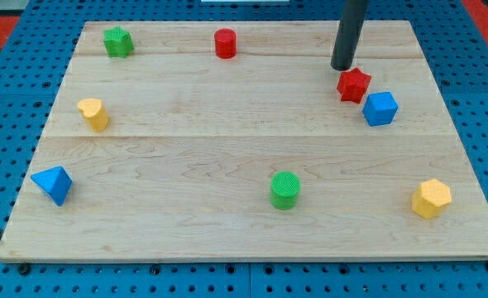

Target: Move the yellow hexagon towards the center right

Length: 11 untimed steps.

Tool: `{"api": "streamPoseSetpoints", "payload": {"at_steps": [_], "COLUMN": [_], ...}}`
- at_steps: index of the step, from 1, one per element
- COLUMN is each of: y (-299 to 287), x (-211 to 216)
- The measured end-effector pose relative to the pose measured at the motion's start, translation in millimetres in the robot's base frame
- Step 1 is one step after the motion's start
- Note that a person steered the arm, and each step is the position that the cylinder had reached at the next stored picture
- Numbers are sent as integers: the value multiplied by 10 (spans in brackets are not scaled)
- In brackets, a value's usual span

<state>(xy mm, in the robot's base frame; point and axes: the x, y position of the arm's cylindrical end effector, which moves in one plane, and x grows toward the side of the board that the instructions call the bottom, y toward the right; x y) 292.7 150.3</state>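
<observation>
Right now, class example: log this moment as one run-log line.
tip: my tip just above-left of red star | target: yellow hexagon bottom right, untouched | neighbour: blue cube beside the star | goal: centre right, not reached

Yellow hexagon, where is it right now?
The yellow hexagon sits near the board's bottom right corner in the camera view, below the blue cube and right of the green cylinder. My tip is far above it, beside the red star.

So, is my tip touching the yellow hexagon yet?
No, my tip sits beside the red star, far from the yellow hexagon.
</observation>
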Motion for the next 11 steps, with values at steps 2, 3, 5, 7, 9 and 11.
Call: {"api": "streamPoseSetpoints", "payload": {"at_steps": [2, 3, 5, 7, 9, 11], "y": [-9, 422, 1277, 1194, 473, 429], "x": [463, 259, 1389, 3105, 2383, 2636]}}
